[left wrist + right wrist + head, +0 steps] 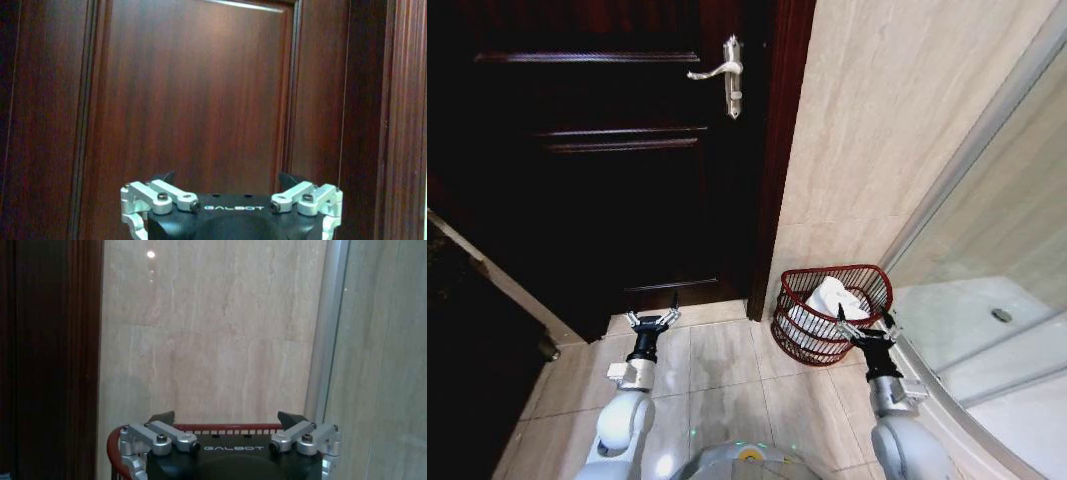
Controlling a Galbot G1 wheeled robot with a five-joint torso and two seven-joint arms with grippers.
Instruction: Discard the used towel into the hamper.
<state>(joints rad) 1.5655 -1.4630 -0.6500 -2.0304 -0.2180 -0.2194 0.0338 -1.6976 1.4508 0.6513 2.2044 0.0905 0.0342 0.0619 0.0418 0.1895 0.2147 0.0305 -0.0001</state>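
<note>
Seeing the hamper on the tile floor in the corner between the dark door and the shower glass, white towel already inside. My right gripper hangs at its near rim, fingers spread, empty. My left gripper hangs low facing the door, fingers spread too, empty.

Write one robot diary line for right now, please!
towel: white, inside hamper | left pincer: open, empty, facing door | right pincer: open, empty, at hamper's near rim
</note>
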